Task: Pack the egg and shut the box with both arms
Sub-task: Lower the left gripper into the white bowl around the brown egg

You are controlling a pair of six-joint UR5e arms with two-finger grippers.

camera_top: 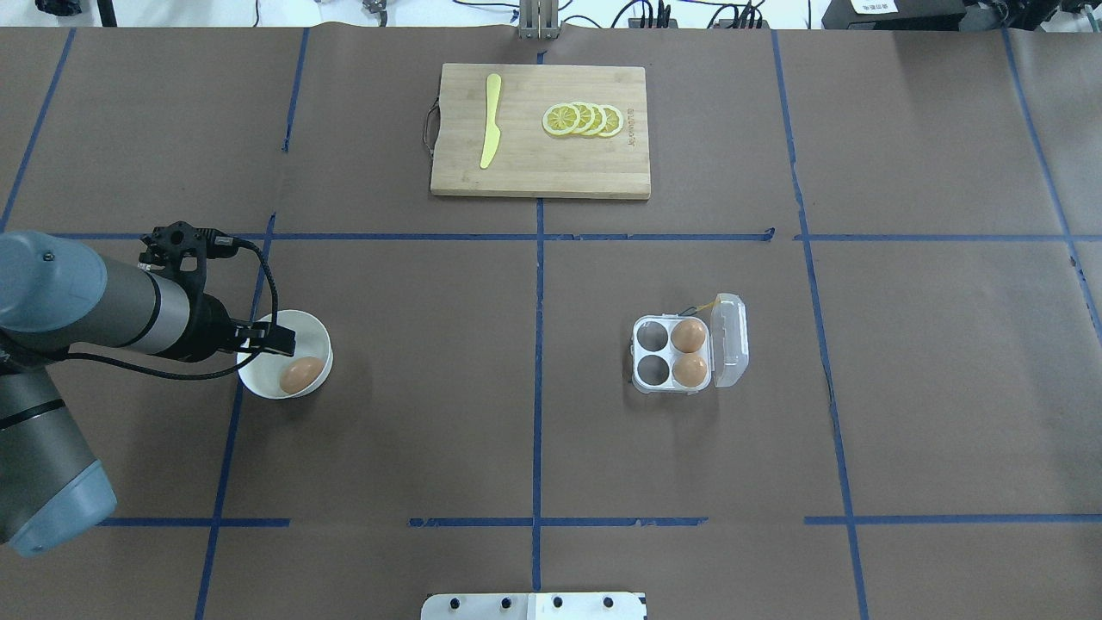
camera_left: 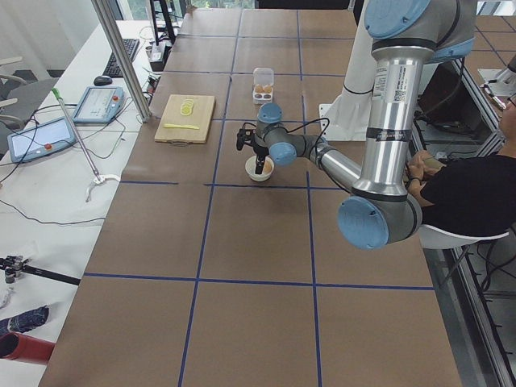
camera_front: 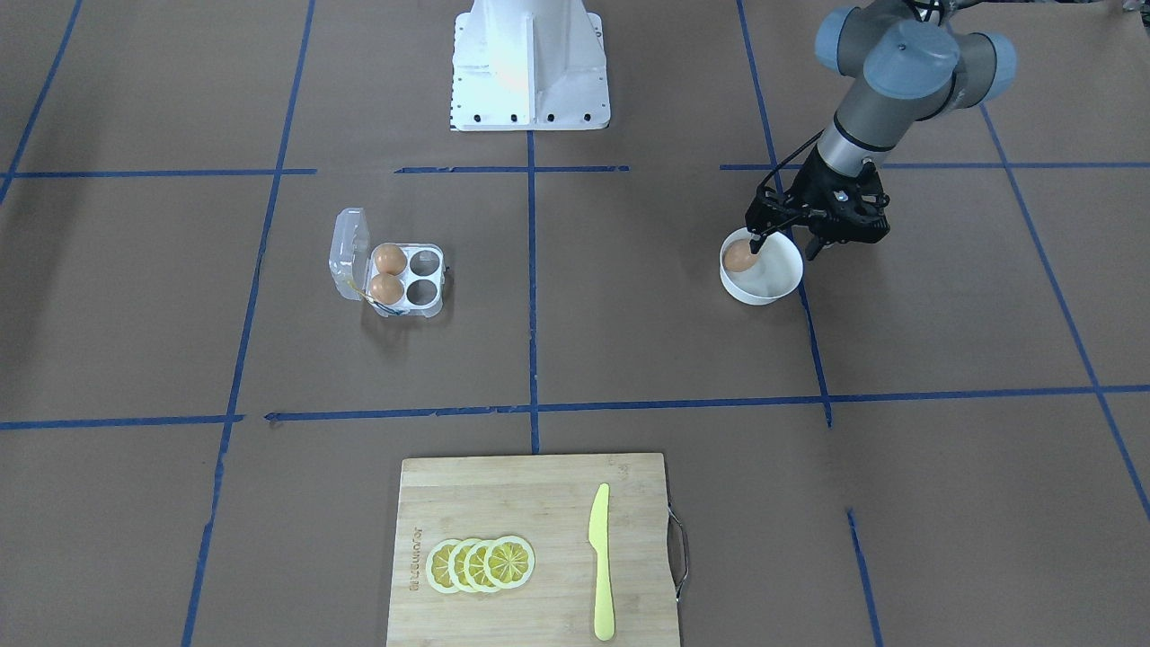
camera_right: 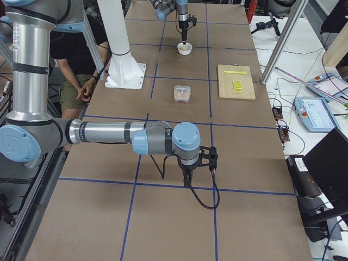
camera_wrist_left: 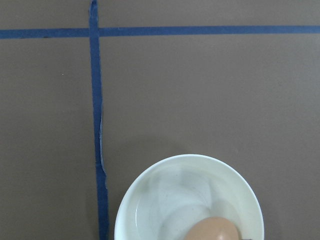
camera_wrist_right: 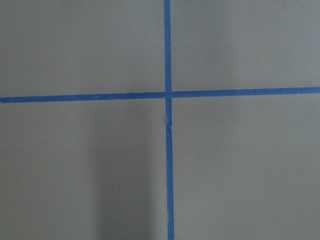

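Board point(camera_front: 539, 503) with lemon slices point(camera_front: 481, 564) and knife point(camera_front: 600, 557) is lying far off on the counter point(camera_front: 629, 341). Box point(camera_front: 422, 289) is sitting open, holding two eggs point(camera_front: 389, 259). Left tool point(camera_front: 783, 247) is hanging wide over the bowl point(camera_front: 773, 274), with the egg point(camera_front: 738, 258) lying inside beside one finger point(camera_front: 756, 235). Right tool point(camera_right: 187, 176): cannot tell.

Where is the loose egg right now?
In the overhead view the egg lies in the white bowl on the robot's left side, just under the open left tool, far from the box across the centre tape line.
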